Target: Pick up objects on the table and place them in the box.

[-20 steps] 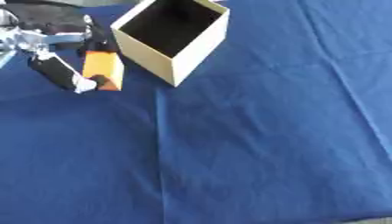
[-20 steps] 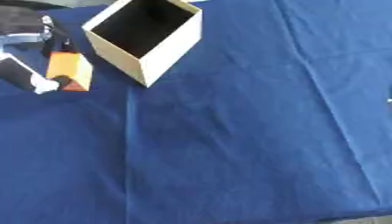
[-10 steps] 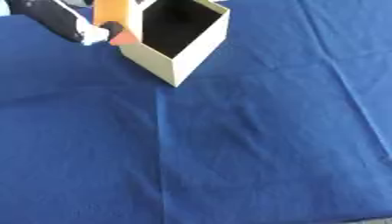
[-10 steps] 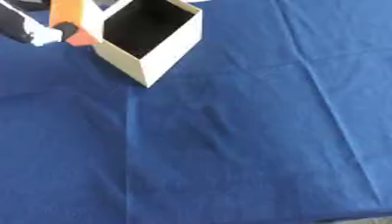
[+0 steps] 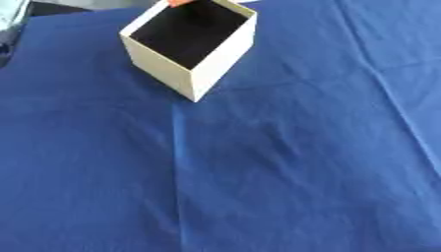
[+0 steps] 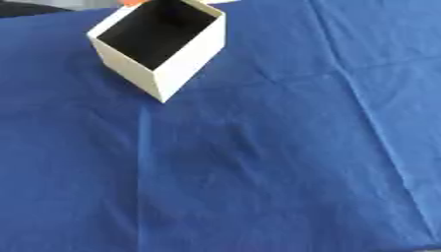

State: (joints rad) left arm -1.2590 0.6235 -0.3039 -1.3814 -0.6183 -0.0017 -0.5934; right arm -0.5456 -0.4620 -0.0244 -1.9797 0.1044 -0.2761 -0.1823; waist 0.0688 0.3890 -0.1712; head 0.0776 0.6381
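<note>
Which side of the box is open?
The top of the box is open, showing its dark inside. The pale walls facing the camera are closed.

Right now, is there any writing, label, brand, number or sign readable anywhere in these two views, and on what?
None: no readable text in either view.
The box has plain pale walls and a dark inside, with no print or label showing.
The blue cloth is plain, only creased.
The orange sliver at the top edge beside the box shows too little to tell whether it carries any marking.
</note>
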